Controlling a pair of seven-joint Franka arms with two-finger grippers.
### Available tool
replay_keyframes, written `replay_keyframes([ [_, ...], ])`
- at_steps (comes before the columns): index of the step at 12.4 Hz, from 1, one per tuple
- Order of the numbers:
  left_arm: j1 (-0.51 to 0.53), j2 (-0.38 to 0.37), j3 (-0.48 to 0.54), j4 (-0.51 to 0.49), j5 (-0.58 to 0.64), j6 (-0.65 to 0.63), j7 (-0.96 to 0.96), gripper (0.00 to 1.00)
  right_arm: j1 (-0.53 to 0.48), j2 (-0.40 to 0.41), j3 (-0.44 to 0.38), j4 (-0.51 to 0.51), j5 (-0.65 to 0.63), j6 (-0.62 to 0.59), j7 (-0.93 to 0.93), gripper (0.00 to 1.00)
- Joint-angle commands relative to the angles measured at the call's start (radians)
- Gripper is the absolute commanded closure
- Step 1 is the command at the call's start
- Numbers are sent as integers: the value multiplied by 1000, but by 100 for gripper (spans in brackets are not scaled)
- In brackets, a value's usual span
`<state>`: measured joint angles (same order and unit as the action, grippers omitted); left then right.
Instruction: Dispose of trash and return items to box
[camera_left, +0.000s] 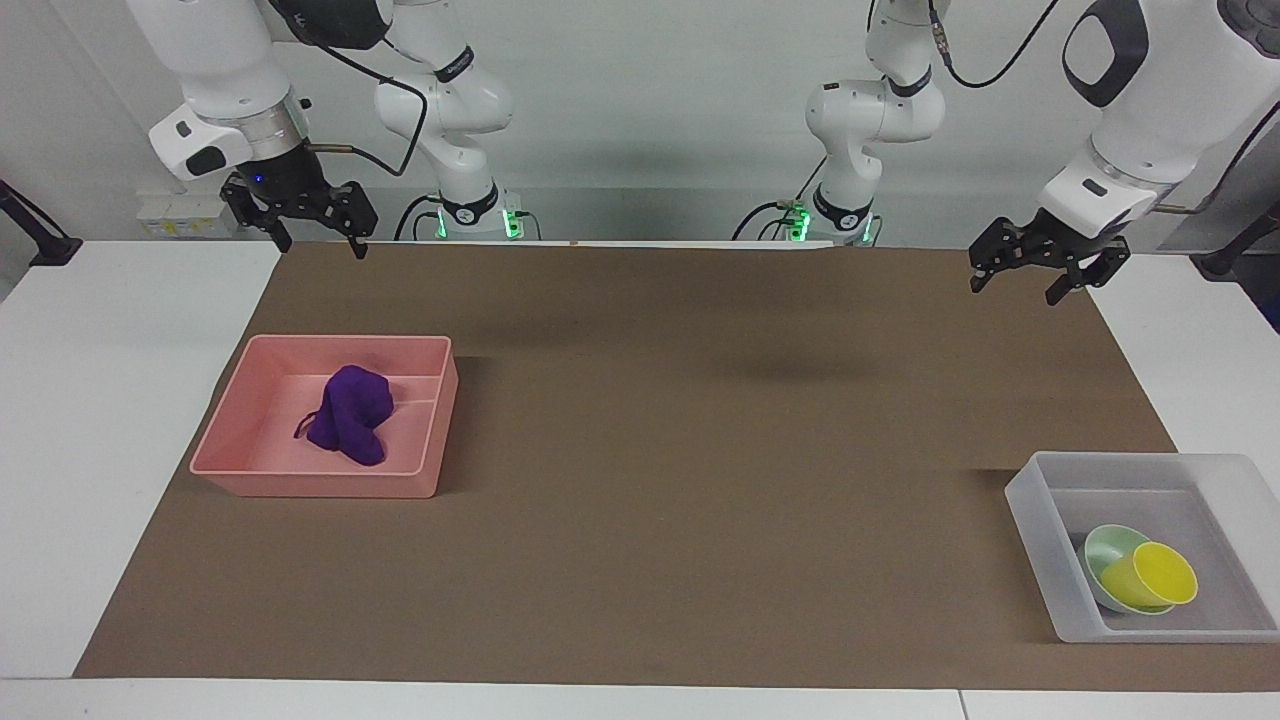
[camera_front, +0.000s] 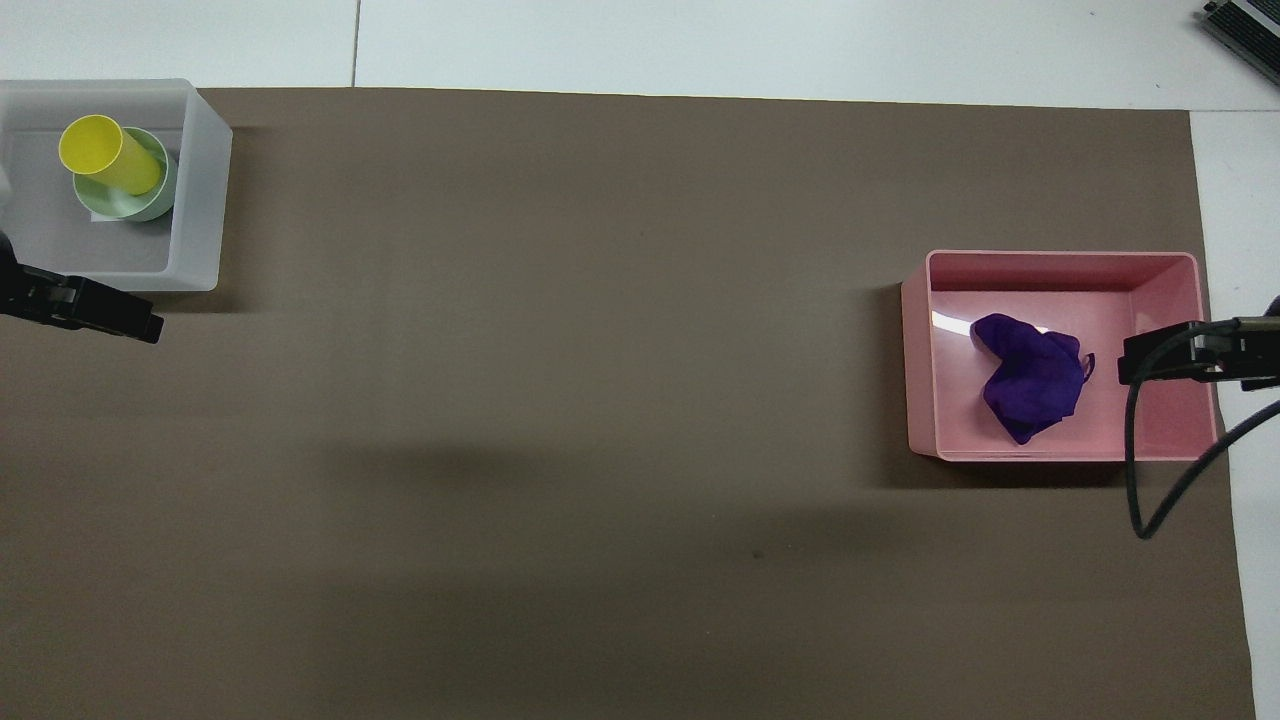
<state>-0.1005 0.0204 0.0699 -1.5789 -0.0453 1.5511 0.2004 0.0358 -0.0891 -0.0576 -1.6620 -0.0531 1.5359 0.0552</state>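
Note:
The purple rag (camera_left: 350, 412) lies in the pink tray (camera_left: 310, 485) at the right arm's end of the table; it also shows in the overhead view (camera_front: 1030, 378). The yellow cup (camera_left: 1155, 577) leans tilted in the mint-green bowl (camera_left: 1105, 550), and both sit inside the translucent box (camera_left: 1030, 500) at the left arm's end. My left gripper (camera_left: 1015, 288) is open and empty, raised over the mat's edge between the box and the robots. My right gripper (camera_left: 322, 246) is open and empty, raised over the pink tray.
A brown mat (camera_left: 700, 450) covers most of the white table (camera_left: 100, 400). In the overhead view the pink tray (camera_front: 915, 350) and the box (camera_front: 200, 200) stand at the two ends of the mat. A black cable (camera_front: 1135, 470) hangs by the right gripper.

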Motion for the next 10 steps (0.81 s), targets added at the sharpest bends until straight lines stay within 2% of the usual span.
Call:
replay_keyframes([
  [1, -7, -34, 5, -41, 24, 9, -15, 0, -10, -29, 5, -35, 10, 20, 2, 0],
  [6, -5, -34, 7, -35, 24, 10, -12, 0, -10, -29, 5, -36, 12, 21, 0, 0],
  [8, -5, -34, 7, -36, 24, 10, -12, 0, -17, -28, 5, -35, 80, 23, 3, 0],
  [10, -5, -34, 8, -36, 24, 12, -12, 0, -19, -28, 4, -35, 95, 21, -2, 0],
])
